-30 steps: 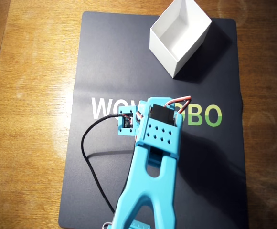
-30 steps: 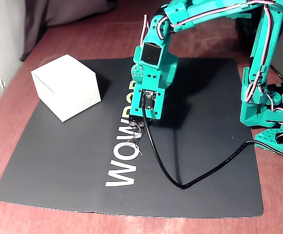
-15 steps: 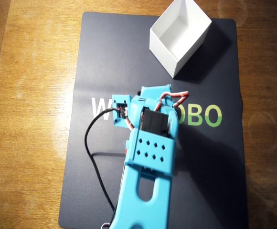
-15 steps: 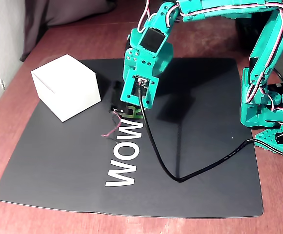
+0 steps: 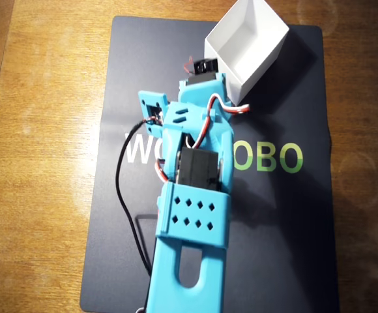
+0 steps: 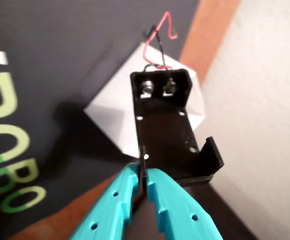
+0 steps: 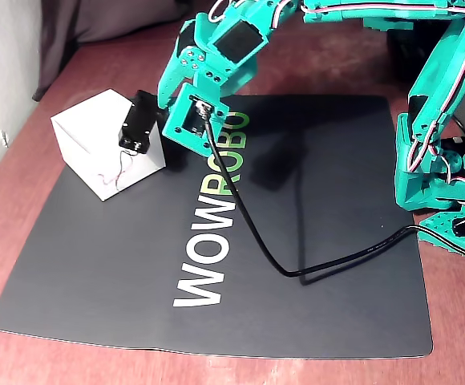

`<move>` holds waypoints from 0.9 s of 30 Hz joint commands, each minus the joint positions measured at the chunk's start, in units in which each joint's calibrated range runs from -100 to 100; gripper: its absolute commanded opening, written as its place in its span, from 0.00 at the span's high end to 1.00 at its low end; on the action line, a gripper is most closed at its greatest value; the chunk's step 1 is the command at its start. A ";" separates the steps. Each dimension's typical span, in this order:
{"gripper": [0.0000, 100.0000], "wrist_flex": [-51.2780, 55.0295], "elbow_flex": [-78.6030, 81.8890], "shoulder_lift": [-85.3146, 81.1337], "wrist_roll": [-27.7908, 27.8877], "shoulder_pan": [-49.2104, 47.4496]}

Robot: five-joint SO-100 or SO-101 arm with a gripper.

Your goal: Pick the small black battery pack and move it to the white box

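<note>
We record one dark mat [image 5: 287, 215] printed with "WOWROBO" in white and green letters [image 7: 208, 241], lying flat on a wooden table [image 5: 39, 195]. A black cable [image 7: 313, 273] loops across the mat. A pale wall [image 6: 265, 115] borders the table.

The turquoise printed-plastic arm [image 5: 195, 215] is showing a flat panel pierced by two rows of diamond-shaped holes, with black servo blocks [image 5: 199, 168] sitting at its twelve o'clock. Thin red and white wires [image 5: 223, 111] are looping between joints, and a black cable [image 7: 297, 269] is trailing away.
</note>
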 commanded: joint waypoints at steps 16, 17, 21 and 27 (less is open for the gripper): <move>0.99 -33.52 -6.56 6.09 0.18 8.37; 0.99 -34.05 -7.47 7.23 0.18 9.66; 0.99 -34.05 -14.18 13.10 -0.20 12.83; 0.99 -33.52 -21.89 22.48 -0.14 15.88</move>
